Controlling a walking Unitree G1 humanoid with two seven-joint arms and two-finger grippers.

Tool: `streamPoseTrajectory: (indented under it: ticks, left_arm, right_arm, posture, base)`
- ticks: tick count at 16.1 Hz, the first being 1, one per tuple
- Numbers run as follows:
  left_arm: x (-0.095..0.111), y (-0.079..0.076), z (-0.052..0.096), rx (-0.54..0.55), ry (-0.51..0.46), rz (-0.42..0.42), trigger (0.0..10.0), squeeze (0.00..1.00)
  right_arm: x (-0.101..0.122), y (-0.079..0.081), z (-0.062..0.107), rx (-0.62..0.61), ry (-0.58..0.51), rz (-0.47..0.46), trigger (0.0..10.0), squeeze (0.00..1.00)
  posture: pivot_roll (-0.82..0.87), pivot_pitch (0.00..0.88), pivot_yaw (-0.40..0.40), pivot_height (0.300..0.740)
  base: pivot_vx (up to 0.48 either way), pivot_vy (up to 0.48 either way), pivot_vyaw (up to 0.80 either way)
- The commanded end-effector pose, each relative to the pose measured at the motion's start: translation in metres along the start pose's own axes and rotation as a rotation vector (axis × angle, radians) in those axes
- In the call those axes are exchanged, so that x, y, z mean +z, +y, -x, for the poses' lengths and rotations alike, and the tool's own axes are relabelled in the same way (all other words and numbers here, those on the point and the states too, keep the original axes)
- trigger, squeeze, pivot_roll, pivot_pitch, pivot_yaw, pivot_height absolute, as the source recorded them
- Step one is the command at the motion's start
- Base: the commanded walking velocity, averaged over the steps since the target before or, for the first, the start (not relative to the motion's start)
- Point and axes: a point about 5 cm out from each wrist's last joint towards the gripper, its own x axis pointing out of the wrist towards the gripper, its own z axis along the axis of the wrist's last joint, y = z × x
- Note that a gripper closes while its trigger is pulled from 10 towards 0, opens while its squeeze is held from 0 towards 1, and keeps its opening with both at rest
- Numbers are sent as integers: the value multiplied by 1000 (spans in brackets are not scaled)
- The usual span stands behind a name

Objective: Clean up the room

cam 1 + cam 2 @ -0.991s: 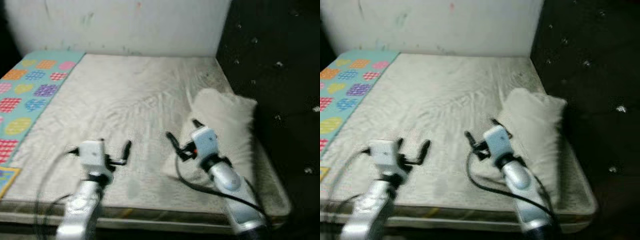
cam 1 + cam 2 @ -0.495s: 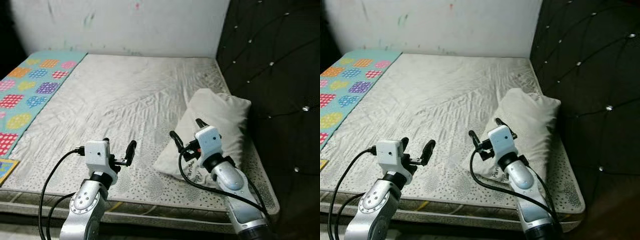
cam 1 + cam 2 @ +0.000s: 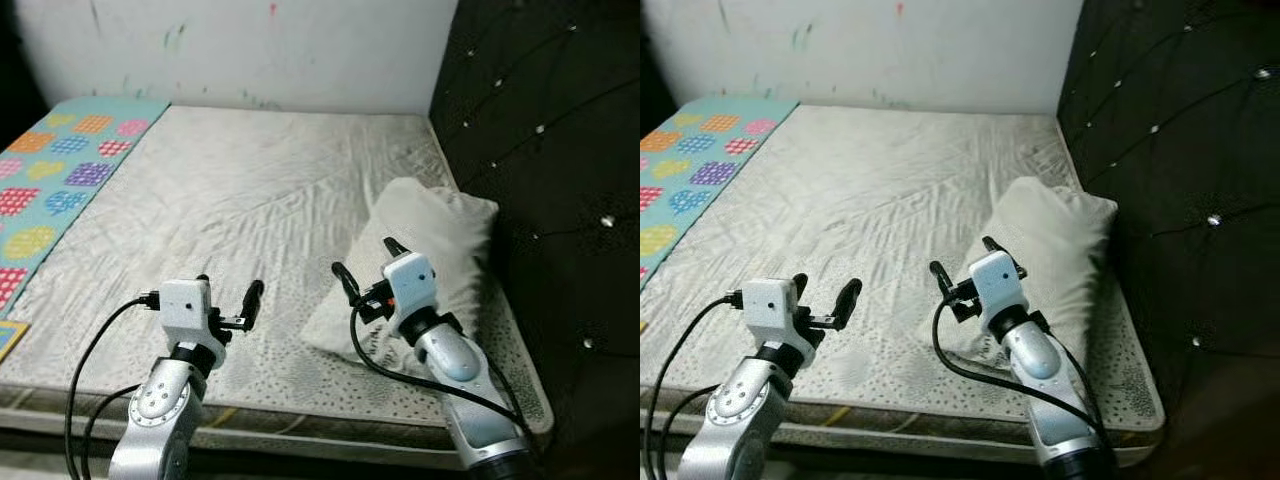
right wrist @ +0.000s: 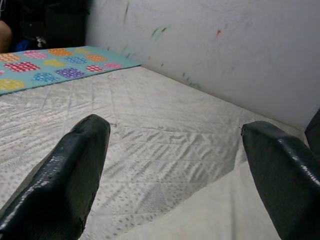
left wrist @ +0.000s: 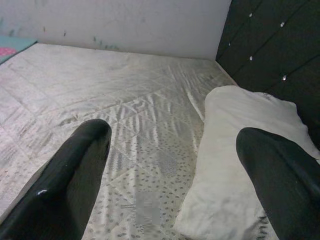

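We are standing at the foot of a big bed (image 3: pixel 240 190) with a pale, wrinkled sheet on it. A black padded headboard (image 3: pixel 540 130) runs down the right side, and a white wall (image 3: pixel 260 50) is at the far end. A blue mat (image 3: pixel 60 170) with bright spots lies along the left side of the bed.

A white pillow (image 3: pixel 440 240) lies crooked on the right part of the bed, near the headboard. It is the one thing out of place that we can see, so we think it is what we must tidy.

Our right pincer (image 3: pixel 368 270) hangs high above the pillow. It is wide open and has nothing in it. Our left pincer (image 3: pixel 228 292) hangs over the bare sheet, well apart from the pillow. It is wide open too, and empty.

Here is what could go wrong. The pillow is soft and floppy. If we pinch only a thin bit of its cover, the cover may slip out, or the pillow may sag and drag on the bed. If we push the right pincer down too far, we may grab the sheet as well and pull it into more wrinkles. The black cable (image 3: pixel 400 370) on our right arm hangs loose above the pillow's edge and could catch on it
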Motion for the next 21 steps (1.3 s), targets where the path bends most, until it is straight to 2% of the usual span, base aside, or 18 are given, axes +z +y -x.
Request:
streamPoseTrajectory:
  ticks: [1, 8, 12, 13, 16, 18, 21]
  left_arm:
    - [1, -1, 0, -5, -2, -14, 10000, 0]
    - [1, 1, -2, 0, -4, -16, 10000, 0]
    - [2, 4, -3, 15, -11, -21, 10000, 0]
    - [2, 13, -1, 58, -15, -27, 10000, 0]
    - [-3, 50, 11, 253, 18, -40, 10000, 0]
    - [-3, 64, 27, 326, 30, -56, 10000, 0]
    - [-3, 71, 52, 364, 34, -66, 10000, 0]
  right_arm:
    - [5, -2, -2, -7, -20, -4, 10000, 0]
    - [4, -4, -4, -17, -22, 3, 10000, 0]
    - [3, -12, -5, -66, -19, 28, 10000, 0]
    - [5, -23, -4, -129, -33, 36, 10000, 0]
    - [-7, -55, 13, -317, 42, 79, 10000, 0]
    - [-18, -74, 30, -407, 106, 78, 10000, 0]
    - [-26, -82, 54, -394, 151, 104, 10000, 0]
  posture:
    - [-164, 0, 7, 740]
    - [-157, 0, 9, 740]
    - [-154, 0, 10, 740]
    - [-150, 0, 12, 740]
    - [-144, 0, 10, 740]
    - [-143, 0, 9, 740]
    - [-124, 0, -2, 740]
  base:
    - [0, -296, 0]
    - [0, -280, 0]
    - [0, 0, 0]
    - [0, 0, 0]
    - [0, 0, 0]
    - [0, 0, 0]
    - [0, 0, 0]
